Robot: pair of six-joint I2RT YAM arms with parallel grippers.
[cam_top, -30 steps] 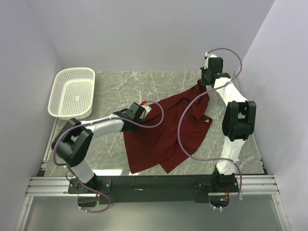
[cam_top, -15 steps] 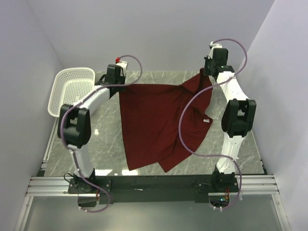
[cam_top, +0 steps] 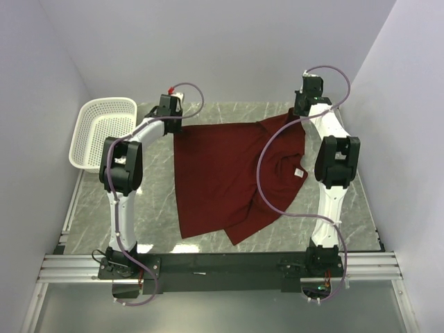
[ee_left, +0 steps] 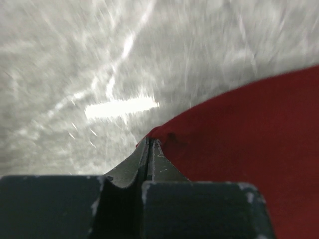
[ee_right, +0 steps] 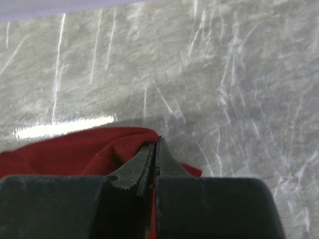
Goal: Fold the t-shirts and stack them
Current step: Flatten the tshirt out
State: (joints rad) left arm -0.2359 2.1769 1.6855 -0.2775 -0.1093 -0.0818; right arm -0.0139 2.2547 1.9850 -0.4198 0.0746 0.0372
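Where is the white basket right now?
In the top view, the basket sits at the far left corner of the table, just left of the left hand, which pinches a corner of the maroon t-shirt.

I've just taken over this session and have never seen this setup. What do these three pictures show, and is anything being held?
The wide picture looks down from above and behind on two robot arms, the left arm and the right arm, bolted at the near edge of a marble table. The other two pictures come from a small camera on each wrist, looking along that arm's own tool. On the table are a maroon t-shirt and, far left, an empty white basket. The left tool is shut on one far corner of the t-shirt, the right tool on the other, stretching its far edge between them.
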